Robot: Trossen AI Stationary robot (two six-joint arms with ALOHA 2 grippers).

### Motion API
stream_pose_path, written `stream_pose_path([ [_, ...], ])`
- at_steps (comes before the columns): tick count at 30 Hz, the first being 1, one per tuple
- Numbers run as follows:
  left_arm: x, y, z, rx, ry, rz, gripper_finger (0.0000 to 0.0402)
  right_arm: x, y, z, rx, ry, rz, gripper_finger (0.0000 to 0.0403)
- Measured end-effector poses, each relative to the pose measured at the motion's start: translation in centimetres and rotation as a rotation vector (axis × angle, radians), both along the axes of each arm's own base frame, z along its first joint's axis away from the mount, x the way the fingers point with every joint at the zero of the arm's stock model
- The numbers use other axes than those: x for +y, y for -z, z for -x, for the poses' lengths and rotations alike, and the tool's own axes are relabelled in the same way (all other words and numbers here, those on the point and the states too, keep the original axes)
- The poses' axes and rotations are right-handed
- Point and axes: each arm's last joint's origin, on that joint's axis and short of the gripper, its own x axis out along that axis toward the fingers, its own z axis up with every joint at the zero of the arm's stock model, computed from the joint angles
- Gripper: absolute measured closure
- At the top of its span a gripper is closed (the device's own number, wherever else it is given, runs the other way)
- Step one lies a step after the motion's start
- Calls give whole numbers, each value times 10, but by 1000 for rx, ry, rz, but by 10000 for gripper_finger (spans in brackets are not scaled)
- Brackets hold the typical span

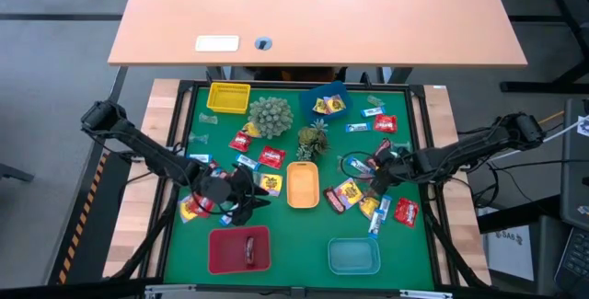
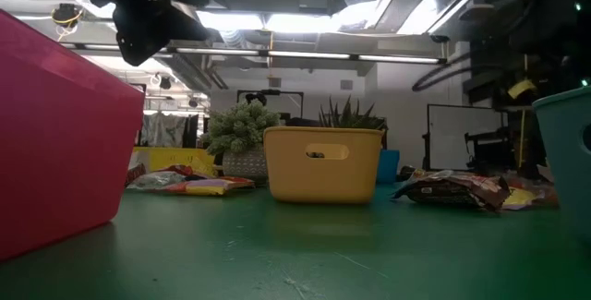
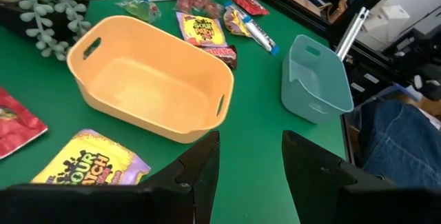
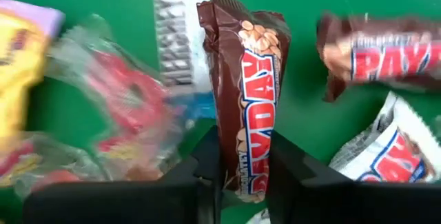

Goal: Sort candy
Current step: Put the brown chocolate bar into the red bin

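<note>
Many small wrapped sweets lie scattered on the green mat [image 1: 294, 221], most around the orange tray [image 1: 303, 185]. My right gripper [image 1: 379, 178] is right of that tray, shut on a brown PayDay bar [image 4: 248, 79]. More PayDay bars [image 4: 375, 55], a red sweet [image 4: 124, 100] and a white-blue bar [image 4: 176, 31] lie under it. My left gripper [image 1: 237, 198] hovers left of the orange tray [image 3: 148, 79], open and holding nothing [image 3: 249, 145]. A yellow Sour Patch packet [image 3: 89, 165] lies on the mat just beside it. My right gripper [image 4: 242, 141] pinches the PayDay bar between its two fingers at one end of the wrapper [image 4: 244, 165]. The bar runs on straight ahead of the fingers, in line with them. The sweets behind it look blurred while the bar is sharp; it appears lifted off the mat.
A red tray [image 1: 239, 248] with one sweet in it and a teal tray [image 1: 354, 255] stand near the front edge. A yellow tray [image 1: 228, 97] and a blue tray [image 1: 327, 101] with sweets stand at the far edge. Two spiky green plants [image 1: 270, 115] sit between them.
</note>
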Motion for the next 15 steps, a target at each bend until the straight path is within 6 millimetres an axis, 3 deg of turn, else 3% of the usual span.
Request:
stream_pose_path([
  [7, 5, -1, -3, -8, -10, -20, 258, 7, -36, -20, -81, -46, -49, 320],
  [15, 3, -13, -8, -138, 144, -328, 258, 18, -82, -48, -317, -157, -187, 330],
])
